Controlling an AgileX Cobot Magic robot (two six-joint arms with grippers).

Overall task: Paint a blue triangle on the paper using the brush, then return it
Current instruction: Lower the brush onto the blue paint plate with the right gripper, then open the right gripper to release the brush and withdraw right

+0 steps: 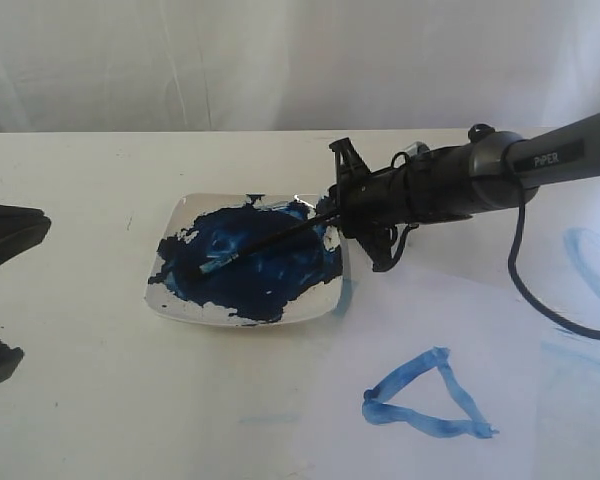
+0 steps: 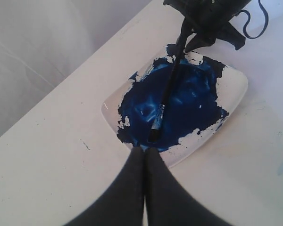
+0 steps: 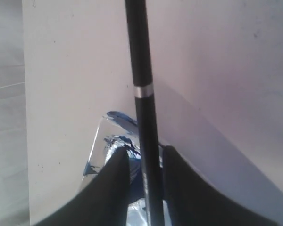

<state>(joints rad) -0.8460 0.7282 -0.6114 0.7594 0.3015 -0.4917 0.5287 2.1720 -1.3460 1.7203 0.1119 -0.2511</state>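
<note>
By my reckoning the painting was done: the blue triangle [image 1: 420,419] sat closed on the paper [image 1: 480,330], toward the desk edge nearest the exterior camera. It was three uneven, streaky strokes making a lopsided outline.

What was left was the return, and that looked nearly complete. The brush [image 1: 270,240] lay slanted across the plate [image 2: 232,84], which sat mid-desk toward the far edge. Its bristle tip was down in the paint and its upper handle ran between the fingers of the right hand [image 1: 345,212]. In the right wrist view those fingers stood slightly apart, with a sliver of gap on each side of the handle. I judged that hand open around it, not clamped, with only backing the arm away left to do. The left hand [image 2: 144,150] hung well away from the plate, fingers pressed together on nothing.

The brush was slim, round and glossy black with a thin silver band. The plate was square, shallow and white, with rounded corners, smeared thick with dark, wet-looking blue. The desk [image 1: 80,180] was matt cream.
</note>
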